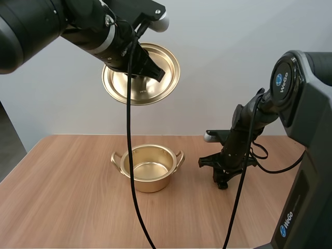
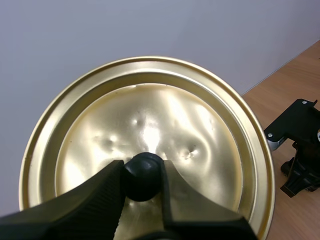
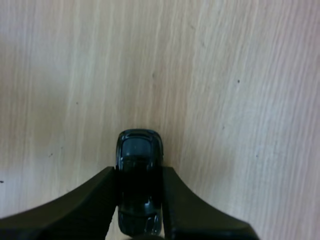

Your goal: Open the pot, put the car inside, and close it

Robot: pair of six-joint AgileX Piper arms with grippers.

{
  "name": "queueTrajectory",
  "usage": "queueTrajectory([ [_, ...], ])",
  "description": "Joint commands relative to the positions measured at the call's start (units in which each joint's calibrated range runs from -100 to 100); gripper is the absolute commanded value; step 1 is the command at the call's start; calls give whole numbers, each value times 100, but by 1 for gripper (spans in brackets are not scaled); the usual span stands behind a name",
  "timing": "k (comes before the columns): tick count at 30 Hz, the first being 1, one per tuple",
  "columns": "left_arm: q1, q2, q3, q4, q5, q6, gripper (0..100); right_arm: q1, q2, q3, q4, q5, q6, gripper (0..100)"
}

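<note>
R claw (image 3: 140, 172) w/ car (image 3: 139, 147) near pot (image 1: 150, 184)

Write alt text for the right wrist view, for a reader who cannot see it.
The right gripper pinches a small dark toy car by its sides, with a light wooden table beneath. Whether the car touches the table cannot be told.
</note>
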Motion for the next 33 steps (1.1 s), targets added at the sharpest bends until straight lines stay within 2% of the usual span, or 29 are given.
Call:
queueTrajectory([
  [1,1,-39,-6,-1,1,-1,0,4,10,-5,1,-25,6,0],
  [7,1,-190,-170,85,1,-28,0,4,-361,-42,1,-287,-32,0],
  [14,1,-310,-905,267,61,-260,0,4,-1088,-1135,35,833,-504,0],
  [17,1,-310,-1156,267,187,-272,0,42,-1209,-1707,362,1559,-899,0],
  [20,1,-310,-1274,257,187,-333,0,275,-1176,-2094,796,2207,-1176,0],
  [22,1,-310,-1297,257,187,-333,0,488,-1149,-2261,933,2250,-1177,0],
  [30,1,-354,-1572,292,221,-333,0,1472,-663,-2423,779,2144,-1144,0],
  [33,79,-354,-1829,292,298,-354,0,1684,-330,-2423,723,2144,-1144,0],
])
